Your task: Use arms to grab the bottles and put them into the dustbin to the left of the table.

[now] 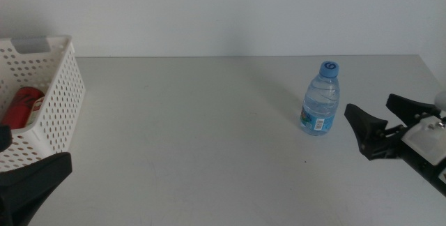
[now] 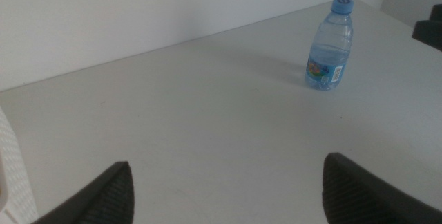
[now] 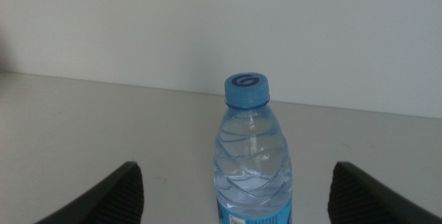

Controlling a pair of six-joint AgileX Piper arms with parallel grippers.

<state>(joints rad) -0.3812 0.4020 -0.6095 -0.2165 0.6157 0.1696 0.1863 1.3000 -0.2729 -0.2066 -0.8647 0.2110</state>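
Clear water bottle w/ blue cap, blue label, upright near tabletop right edge. Right gripper just beside it, jaws wide apart, holding nothing. Left gripper near left edge by dustbin, jaws spread, empty.

Right gripper — matte black forked jaws, wedge-shaped and tapering to blunt tips; white plastic bracket just behind that fork, a small pale rounded part above it. Left gripper — same matte black, broad smooth wedges, no markings visible.
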